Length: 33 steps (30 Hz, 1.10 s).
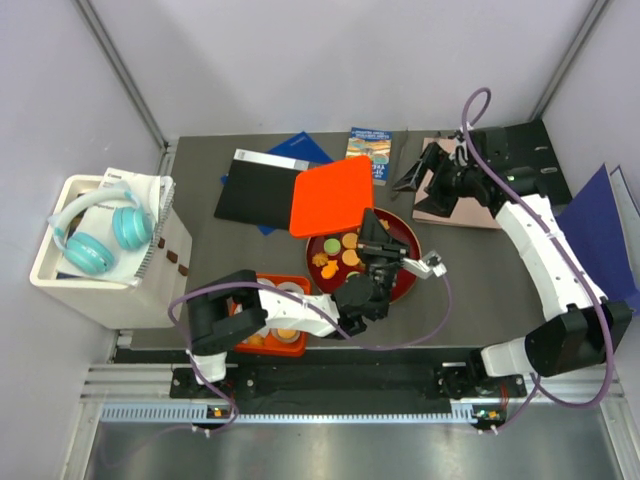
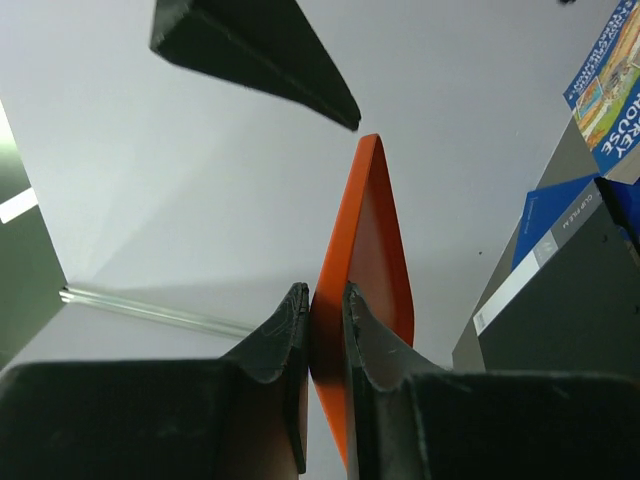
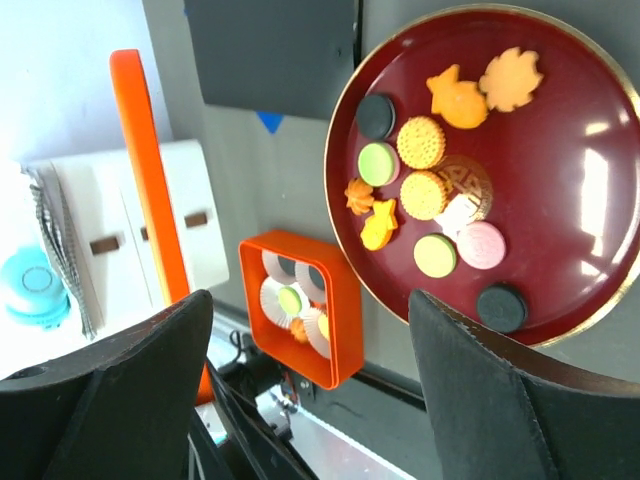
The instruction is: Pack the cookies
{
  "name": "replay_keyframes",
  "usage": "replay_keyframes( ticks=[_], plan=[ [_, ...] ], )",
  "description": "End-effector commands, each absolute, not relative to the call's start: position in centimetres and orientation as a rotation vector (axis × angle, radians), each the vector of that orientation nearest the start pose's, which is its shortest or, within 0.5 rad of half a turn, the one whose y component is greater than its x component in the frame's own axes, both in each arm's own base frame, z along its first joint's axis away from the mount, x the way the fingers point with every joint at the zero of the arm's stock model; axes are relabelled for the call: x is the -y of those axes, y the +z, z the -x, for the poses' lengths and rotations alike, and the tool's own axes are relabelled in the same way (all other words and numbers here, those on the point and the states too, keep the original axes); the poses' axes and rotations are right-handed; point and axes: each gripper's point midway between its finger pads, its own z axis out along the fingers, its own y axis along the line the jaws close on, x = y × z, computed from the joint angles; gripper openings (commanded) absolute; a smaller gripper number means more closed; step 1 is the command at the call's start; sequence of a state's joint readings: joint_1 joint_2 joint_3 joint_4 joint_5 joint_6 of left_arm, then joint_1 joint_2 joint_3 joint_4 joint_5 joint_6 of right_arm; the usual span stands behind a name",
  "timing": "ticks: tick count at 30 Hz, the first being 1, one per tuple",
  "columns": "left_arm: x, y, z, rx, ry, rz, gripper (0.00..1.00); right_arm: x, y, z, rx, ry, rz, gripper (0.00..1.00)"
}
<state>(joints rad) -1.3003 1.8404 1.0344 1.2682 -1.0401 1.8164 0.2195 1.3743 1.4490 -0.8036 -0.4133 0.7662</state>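
Note:
The cookies [image 3: 421, 142] lie on a dark red round plate [image 3: 590, 180]: discs in black, green, pink and yellow, plus orange leaf and fish shapes. In the top view the plate [image 1: 405, 285] sits mid-table. An orange square box [image 3: 345, 330] beside it holds white paper cups, one with a green cookie [image 3: 290, 300]. My left gripper [image 2: 325, 300] is shut on the edge of an orange lid [image 2: 375, 260], held tilted above the plate's far left [image 1: 330, 195]. My right gripper [image 3: 308, 300] hangs open and empty, high at the back right [image 1: 420, 190].
A white cabinet [image 1: 120, 290] with turquoise headphones [image 1: 95, 235] stands at the left. A black folder [image 1: 255, 190], blue book [image 1: 300, 148] and booklet [image 1: 370, 150] lie at the back. A pink board [image 1: 470, 215] and a blue sheet [image 1: 600, 230] are at the right.

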Motion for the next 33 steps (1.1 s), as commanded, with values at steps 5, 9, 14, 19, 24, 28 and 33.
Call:
replay_keyframes(
  ticks=[5,9,14,19,24,28,33],
  plan=[
    [33.8,33.3,-25.9,-0.971,0.862,-0.746,0.00,-19.4,31.4,-35.1,-2.204,1.140,-0.266,0.80],
    [34.0,32.9,-25.7,-0.976,0.860,-0.753,0.00,-20.1,30.7,-36.1,-2.202,1.190,-0.258,0.80],
    [34.5,32.7,-25.5,-0.971,0.853,-0.760,0.00,-21.7,30.6,-36.5,-2.213,1.279,-0.184,0.78],
    [34.9,32.4,-25.5,-0.969,0.847,-0.763,0.00,-24.3,29.9,-36.8,-2.244,1.322,-0.066,0.75],
    [34.7,32.6,-25.5,-0.978,0.845,-0.742,0.00,-25.5,29.5,-36.7,-2.263,1.345,-0.020,0.44],
    [34.5,32.9,-25.5,-0.989,0.841,-0.724,0.00,-25.3,29.2,-36.5,-2.276,1.334,-0.029,0.15],
    [33.8,33.2,-25.5,-1.013,0.847,-0.689,0.08,-25.1,29.4,-36.5,-2.276,1.324,-0.042,0.00]
  ],
)
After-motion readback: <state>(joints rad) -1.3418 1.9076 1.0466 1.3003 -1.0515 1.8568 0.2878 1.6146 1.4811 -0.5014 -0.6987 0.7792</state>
